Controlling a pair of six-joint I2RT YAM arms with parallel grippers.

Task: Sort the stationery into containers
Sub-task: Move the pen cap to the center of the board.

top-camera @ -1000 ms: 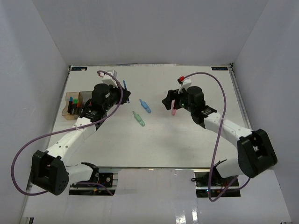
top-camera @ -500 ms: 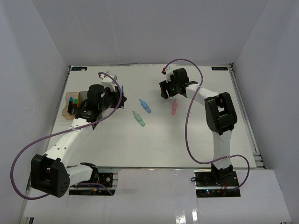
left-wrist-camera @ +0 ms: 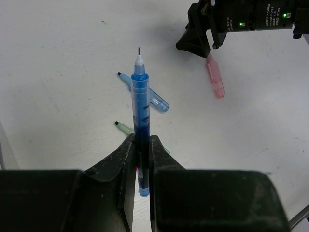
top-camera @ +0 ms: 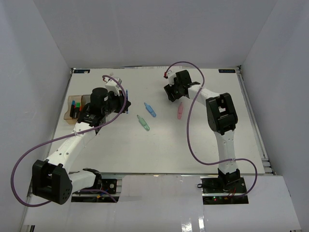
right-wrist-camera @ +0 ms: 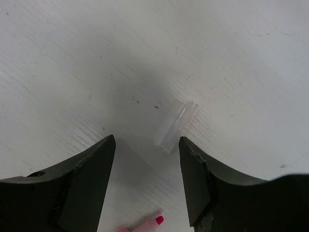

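the white bench (top-camera: 159,145) carries everything. the containers (top-camera: 71,114) sit at its far left edge; the amber-tinted one shows plainly from above, with highlighters (top-camera: 75,104) inside, blue and green caps among them

the left tool (left-wrist-camera: 140,145) is just right of the containers and is clamped tight on a thin blue pen (left-wrist-camera: 139,96), gripping its lower barrel. the fine tip points out past the fingers

the right tool (right-wrist-camera: 146,141) is well to the right of the containers, over the far middle of the bench. its jaws stand partly apart with nothing between them, low over the surface. white print beside a green light (left-wrist-camera: 286,15) on its body is too blurred to read

three pastel pieces lie to the right of the containers: a pink tapered piece (top-camera: 180,110) nearest the right tool, then a blue tapered piece (top-camera: 150,109) and a green tapered piece (top-camera: 143,123) closer to the containers

a small clear stub (right-wrist-camera: 175,126) lies on the bench just ahead of the right tool's gap, untouched
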